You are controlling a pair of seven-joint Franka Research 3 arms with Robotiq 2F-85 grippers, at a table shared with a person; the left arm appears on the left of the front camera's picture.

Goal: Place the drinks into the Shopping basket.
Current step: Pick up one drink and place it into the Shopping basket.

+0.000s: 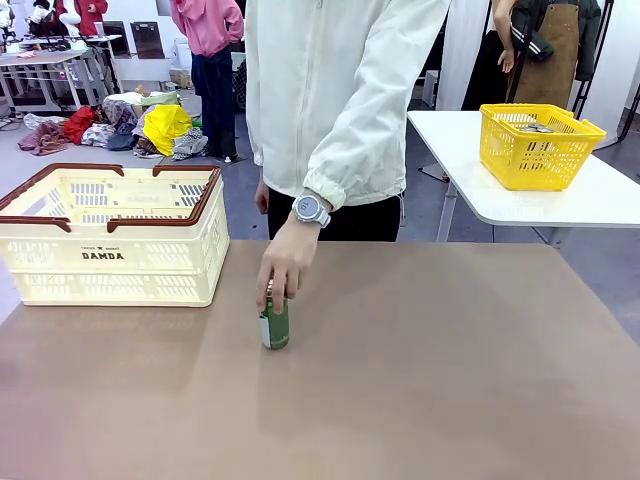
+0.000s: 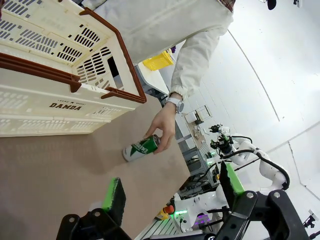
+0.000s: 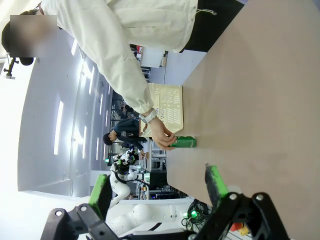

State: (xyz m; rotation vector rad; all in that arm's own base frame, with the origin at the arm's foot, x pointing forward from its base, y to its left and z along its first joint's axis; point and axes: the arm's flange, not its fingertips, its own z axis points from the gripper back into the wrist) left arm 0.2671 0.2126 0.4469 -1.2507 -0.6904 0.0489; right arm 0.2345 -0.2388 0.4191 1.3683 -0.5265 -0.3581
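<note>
A slim green can with white script (image 1: 275,324) stands upright on the brown table, a little left of centre. A person's hand (image 1: 286,262) grips its top from above. The same can (image 2: 141,148) lies across the left wrist view and shows as the can (image 3: 183,142) in the right wrist view, each time under the hand. The cream-white Shopping basket (image 1: 112,262) with brown rim and "DAMDA" print sits at the table's far left. My left gripper (image 2: 172,195) is open and well short of the can. My right gripper (image 3: 157,187) is open too, away from the can.
A person in a white jacket (image 1: 330,100) stands at the far side of the table. A yellow mesh basket (image 1: 537,148) sits on a separate white table (image 1: 600,195) at the back right. Bare brown tabletop (image 1: 450,370) spreads to the right and front.
</note>
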